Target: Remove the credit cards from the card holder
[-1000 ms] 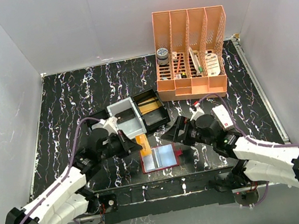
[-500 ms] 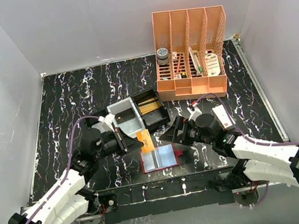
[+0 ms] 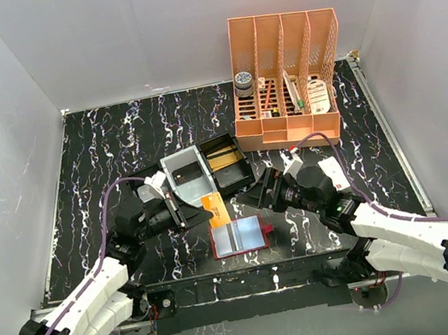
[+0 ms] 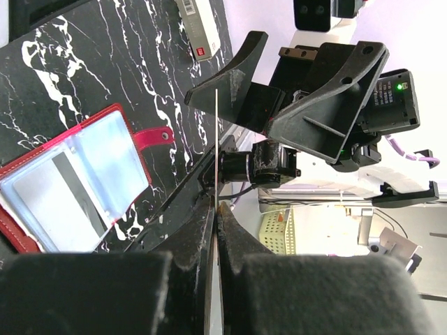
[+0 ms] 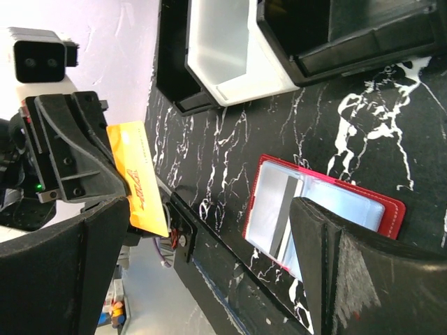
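To the left, the left gripper (image 3: 204, 214) is pinching an orange credit card (image 3: 216, 210) on edge, jaws pressed flat against it, clear of the surface (image 3: 100, 154). The red card holder (image 3: 238, 237) is lying open at about 5 o'clock from those jaws, its long axis running 9 to 3, with a grey card (image 4: 52, 192) showing in one pocket. The right gripper (image 3: 257, 198) is hovering with jaws spread, the holder at its 7 o'clock. Being empty and just as near, it looks the likelier arm for the grey card.
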Robot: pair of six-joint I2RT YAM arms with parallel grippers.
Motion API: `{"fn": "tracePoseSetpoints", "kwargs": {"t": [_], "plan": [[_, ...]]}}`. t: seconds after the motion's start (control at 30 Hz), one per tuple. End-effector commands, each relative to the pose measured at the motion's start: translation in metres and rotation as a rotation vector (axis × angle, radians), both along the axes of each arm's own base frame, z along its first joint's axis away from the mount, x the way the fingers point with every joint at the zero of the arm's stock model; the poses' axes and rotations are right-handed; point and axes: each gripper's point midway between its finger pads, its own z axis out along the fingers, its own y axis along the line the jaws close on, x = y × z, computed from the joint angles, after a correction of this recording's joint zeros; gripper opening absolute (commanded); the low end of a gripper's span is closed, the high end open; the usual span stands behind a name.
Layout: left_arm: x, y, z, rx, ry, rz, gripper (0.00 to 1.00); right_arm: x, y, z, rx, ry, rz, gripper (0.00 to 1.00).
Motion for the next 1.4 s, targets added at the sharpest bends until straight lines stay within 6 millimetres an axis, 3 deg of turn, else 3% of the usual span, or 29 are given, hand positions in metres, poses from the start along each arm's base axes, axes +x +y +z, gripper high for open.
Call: {"fn": "tracePoseSetpoints", "kwargs": {"t": [0.0, 0.27, 0.57, 1.03, 1.37], "plan": [[0.0, -0.004, 0.019, -0.049, -0.047, -0.038, 0.0, 0.007, 0.013, 0.049, 0.1, -0.121, 0.042, 0.98], [0.002, -0.005, 0.02, -0.052, -0.059, -0.033, 0.0, 0.007, 0.017, 0.051, 0.111, -0.106, 0.05, 0.94], [0.0, -0.004, 0.025, -0.075, -0.077, -0.029, 0.0, -0.006, 0.029, 0.067, 0.191, -0.147, 0.158, 0.88], [-0.007, -0.008, 0.026, -0.112, -0.061, -0.082, 0.0, -0.019, 0.054, 0.086, 0.279, -0.173, 0.341, 0.62], [-0.011, -0.009, 0.029, -0.127, -0.068, -0.104, 0.0, -0.02, 0.061, 0.081, 0.289, -0.139, 0.376, 0.52]]}}
